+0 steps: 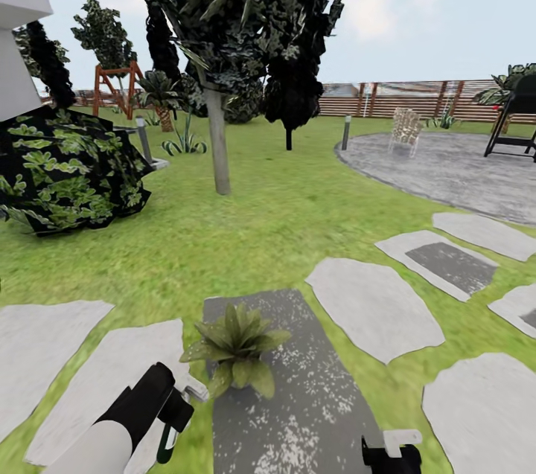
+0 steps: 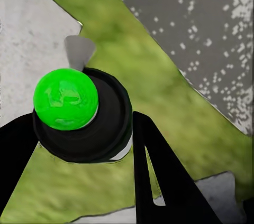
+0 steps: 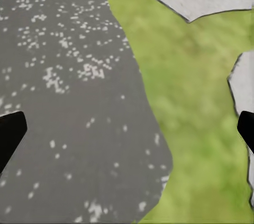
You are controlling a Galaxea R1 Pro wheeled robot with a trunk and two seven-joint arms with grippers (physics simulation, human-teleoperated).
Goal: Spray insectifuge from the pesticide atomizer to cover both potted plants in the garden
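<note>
Green lawn and grey stepping slabs (image 1: 376, 306) spread ahead of you, with a wooden fence (image 1: 417, 98) far off. Your left gripper (image 2: 114, 145) is clamped on the pesticide atomizer (image 2: 79, 113), its green-capped top facing the wrist camera, held near the left of the potted plant (image 1: 237, 346) standing on the dark slab (image 1: 298, 385). Your right gripper (image 3: 127, 134) hangs with fingers spread, holding nothing. You look to be at the spraying step: next, aim the nozzle at the leaves.
</note>
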